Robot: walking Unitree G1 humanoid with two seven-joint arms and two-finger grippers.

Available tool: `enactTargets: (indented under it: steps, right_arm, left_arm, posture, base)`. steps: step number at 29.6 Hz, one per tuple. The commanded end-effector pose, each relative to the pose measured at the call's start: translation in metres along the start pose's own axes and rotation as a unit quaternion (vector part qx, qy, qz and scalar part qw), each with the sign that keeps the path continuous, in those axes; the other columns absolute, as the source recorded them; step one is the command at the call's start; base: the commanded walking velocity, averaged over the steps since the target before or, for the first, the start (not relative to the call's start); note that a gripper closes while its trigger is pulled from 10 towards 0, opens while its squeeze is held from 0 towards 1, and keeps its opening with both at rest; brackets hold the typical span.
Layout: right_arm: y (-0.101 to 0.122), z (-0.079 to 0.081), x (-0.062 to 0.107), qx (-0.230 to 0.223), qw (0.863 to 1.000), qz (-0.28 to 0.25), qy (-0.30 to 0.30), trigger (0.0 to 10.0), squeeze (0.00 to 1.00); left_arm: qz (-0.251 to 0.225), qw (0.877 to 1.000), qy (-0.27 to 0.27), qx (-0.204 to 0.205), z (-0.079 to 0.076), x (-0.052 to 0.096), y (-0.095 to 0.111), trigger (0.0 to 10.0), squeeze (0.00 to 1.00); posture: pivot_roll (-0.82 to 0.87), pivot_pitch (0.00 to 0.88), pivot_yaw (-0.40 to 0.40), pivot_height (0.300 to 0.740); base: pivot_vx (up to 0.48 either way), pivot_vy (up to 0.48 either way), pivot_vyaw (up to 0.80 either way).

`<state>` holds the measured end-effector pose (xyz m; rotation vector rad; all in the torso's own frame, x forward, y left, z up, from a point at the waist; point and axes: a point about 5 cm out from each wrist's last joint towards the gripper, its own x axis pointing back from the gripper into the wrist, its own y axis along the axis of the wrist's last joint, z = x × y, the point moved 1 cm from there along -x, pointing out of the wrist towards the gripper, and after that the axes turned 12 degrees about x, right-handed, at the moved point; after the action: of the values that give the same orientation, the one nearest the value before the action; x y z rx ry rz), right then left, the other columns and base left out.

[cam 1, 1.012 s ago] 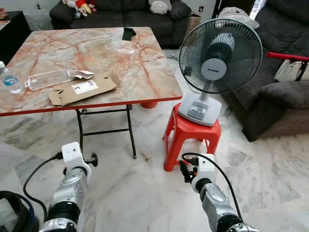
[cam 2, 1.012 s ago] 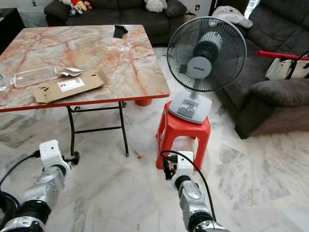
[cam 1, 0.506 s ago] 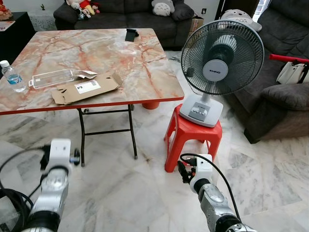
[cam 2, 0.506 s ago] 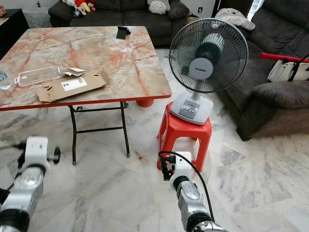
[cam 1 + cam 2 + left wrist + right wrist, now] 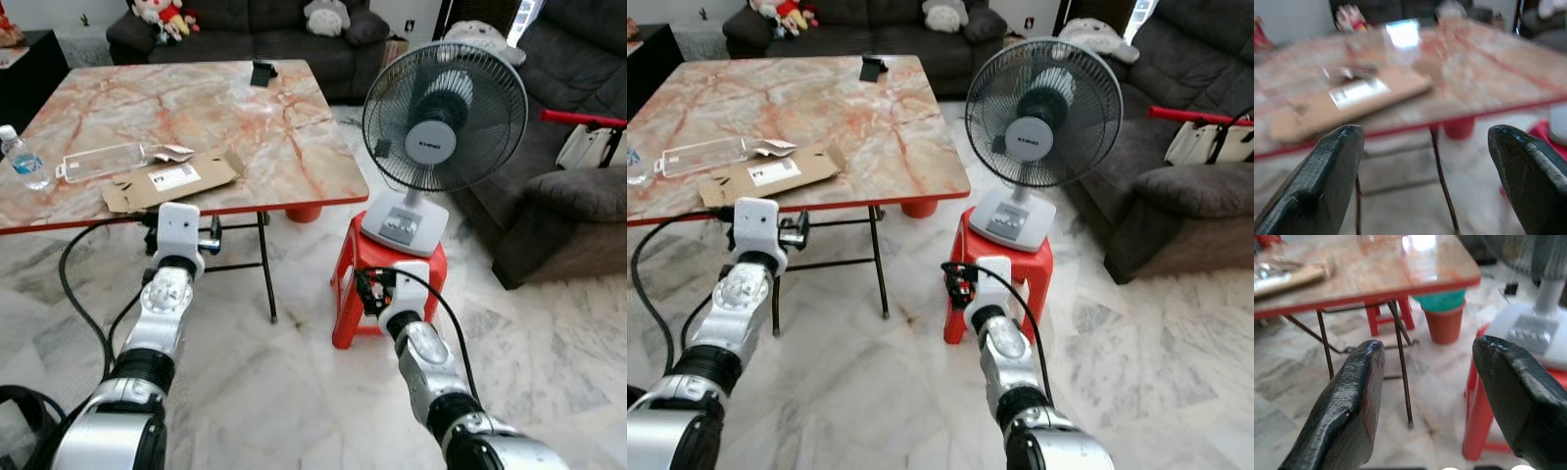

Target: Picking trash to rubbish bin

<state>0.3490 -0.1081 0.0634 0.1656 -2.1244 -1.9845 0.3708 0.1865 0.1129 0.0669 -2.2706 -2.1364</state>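
Observation:
A flattened brown cardboard box (image 5: 171,181) lies near the front edge of the marble-topped table (image 5: 245,117), blurred in the left wrist view. Beside it are a clear plastic tray (image 5: 98,162) and, at the table's left edge, a water bottle (image 5: 24,162). My left arm (image 5: 162,304) is raised in front of the table's front edge, a little above the height of the table top. My left gripper (image 5: 1425,147) is open and holds nothing. My right arm (image 5: 416,343) reaches up in front of the red stool (image 5: 382,269). My right gripper (image 5: 1425,367) is open too, facing the table legs.
A standing fan (image 5: 443,117) sits on the red stool, right of the table. An orange pot (image 5: 1444,316) stands on the floor under the table. Dark sofas (image 5: 578,196) line the right side and the back. A small black object (image 5: 262,71) lies at the table's far edge.
Both arms have risen. The left arm swung up from low on the floor side to the table's front edge. The right arm lifted toward the stool.

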Motion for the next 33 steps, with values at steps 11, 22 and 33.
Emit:
enactTargets:
  steps: [11,22,33]
  right_arm:
    - [0.022,-0.002,-0.008,0.014,0.999,-0.049,0.001,10.0,0.00]
    - [0.028,0.003,-0.010,0.023,0.998,-0.059,0.012,10.0,0.00]
    - [0.023,0.000,-0.008,0.015,0.999,-0.049,0.009,10.0,0.00]
  left_arm:
    - [0.011,1.000,0.001,-0.026,0.004,0.017,-0.025,10.0,0.00]
    - [-0.009,0.999,0.039,-0.021,0.014,0.015,-0.018,10.0,0.00]
    - [-0.015,0.998,0.047,-0.024,0.016,0.016,-0.018,10.0,0.00]
  posture:
    - [0.04,0.000,-0.059,0.740]
    - [0.04,0.000,-0.069,0.740]
    - [0.04,0.000,-0.070,0.740]
  base:
    - [0.000,0.000,0.25]
    - [0.064,0.000,0.70]
    - [0.404,0.000,0.00]
